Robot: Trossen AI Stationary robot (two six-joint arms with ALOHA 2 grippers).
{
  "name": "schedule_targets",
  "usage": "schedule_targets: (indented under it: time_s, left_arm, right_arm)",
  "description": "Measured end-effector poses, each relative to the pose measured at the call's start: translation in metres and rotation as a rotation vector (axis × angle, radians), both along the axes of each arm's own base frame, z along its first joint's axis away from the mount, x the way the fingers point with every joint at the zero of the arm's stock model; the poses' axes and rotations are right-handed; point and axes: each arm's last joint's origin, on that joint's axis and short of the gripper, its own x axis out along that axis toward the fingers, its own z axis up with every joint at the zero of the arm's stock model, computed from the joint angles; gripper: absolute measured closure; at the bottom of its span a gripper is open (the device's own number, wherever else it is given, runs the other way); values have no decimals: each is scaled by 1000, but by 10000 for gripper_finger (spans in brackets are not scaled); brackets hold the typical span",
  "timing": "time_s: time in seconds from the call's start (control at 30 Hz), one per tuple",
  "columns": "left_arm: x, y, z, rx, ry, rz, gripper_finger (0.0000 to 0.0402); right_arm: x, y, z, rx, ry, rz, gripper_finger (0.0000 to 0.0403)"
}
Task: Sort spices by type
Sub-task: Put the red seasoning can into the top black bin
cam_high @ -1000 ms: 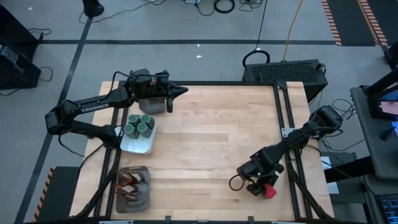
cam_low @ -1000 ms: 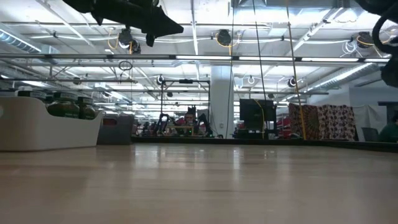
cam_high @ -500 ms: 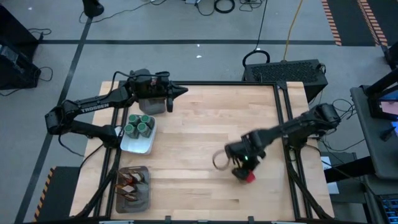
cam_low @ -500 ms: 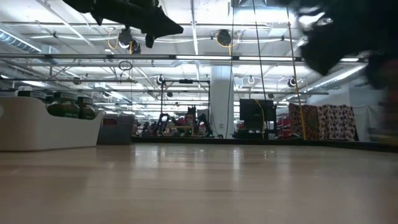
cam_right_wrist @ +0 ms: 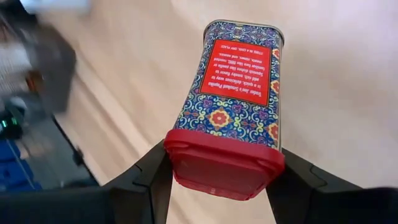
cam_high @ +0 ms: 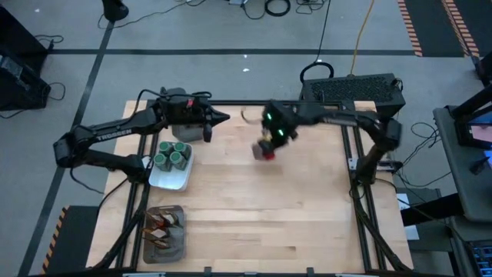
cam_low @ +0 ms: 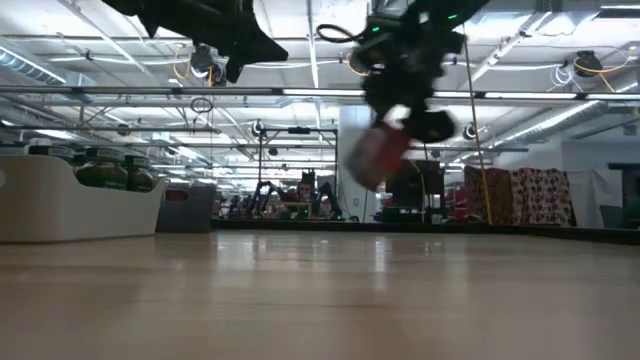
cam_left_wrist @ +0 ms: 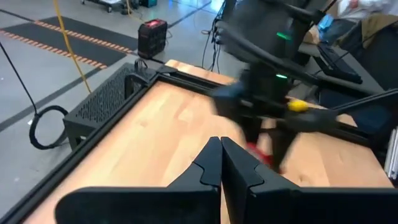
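A spice tin [cam_right_wrist: 239,93], blue-patterned with a red label and a red cap, hangs above the far middle of the table [cam_high: 261,208], and my right gripper [cam_high: 266,143] is shut on it. The low view shows the tin [cam_low: 378,156] well clear of the tabletop. My left gripper [cam_high: 223,118] hovers shut and empty over the far left, above a grey tray [cam_high: 188,132]. Green-lidded jars [cam_high: 171,156] stand in a white dish [cam_high: 174,181]. Brown sachets [cam_high: 163,225] lie in a grey mesh tray [cam_high: 147,248] at the near left. My right gripper pinches the tin's red-capped end [cam_right_wrist: 224,163] between its two fingers [cam_right_wrist: 149,177], one on each of two opposite sides. The fingers slant down from above. The tin's body reaches out beyond the fingertips, tilted and lifted clear of the table.
A black metal frame [cam_high: 350,154] runs along the table's far and right edges. Bare wood [cam_high: 261,223] stretches across the middle and near right. The dish and both trays line the left edge.
My right gripper has swept quickly from the table's near right corner toward the far edge and the left, rising and turning about, and carries the red-capped tin with it. The tin stays in the hold, clear of the table.
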Motion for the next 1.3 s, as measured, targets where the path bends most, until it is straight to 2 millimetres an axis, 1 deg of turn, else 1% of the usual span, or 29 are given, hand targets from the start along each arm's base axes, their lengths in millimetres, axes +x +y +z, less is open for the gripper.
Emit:
schedule_targets:
  time_s: [0.13,0.23,0.33,0.47,0.53,0.6,0.67,0.8,0.97,1.07,1.17,1.3]
  left_arm:
    - [-4,-2,5,5,-19,24,398]
    - [-9,-3,10,2,-37,49,398]
    - [-13,-5,11,1,-29,62,398]
    - [-16,-7,9,-23,6,65,398]
    - [-17,-8,8,-47,23,68,398]
    - [-17,-9,6,-57,42,66,398]
    - [-17,-10,4,-62,55,67,398]
    - [-17,-11,3,-63,69,72,398]
    - [-17,-11,3,-59,70,83,398]
    - [-17,-11,3,-53,70,100,398]
    - [-17,-11,3,-51,70,107,398]
    - [-17,-11,3,-51,70,107,398]
  right_arm:
    - [34,-49,16,-60,-55,-8,223]
    - [58,-84,21,-90,-43,0,223]
    - [75,-113,16,-86,7,12,223]
    - [84,-138,1,-38,121,34,223]
    - [87,-144,-10,-11,174,50,223]
    - [89,-146,-24,11,187,53,223]
    - [89,-147,-32,24,213,51,223]
    - [91,-147,-44,20,239,67,218]
    - [94,-147,-45,-6,229,88,141]
    - [94,-148,-46,-11,221,89,106]
    - [95,-148,-46,-19,212,97,89]
    - [95,-148,-44,-34,193,113,86]
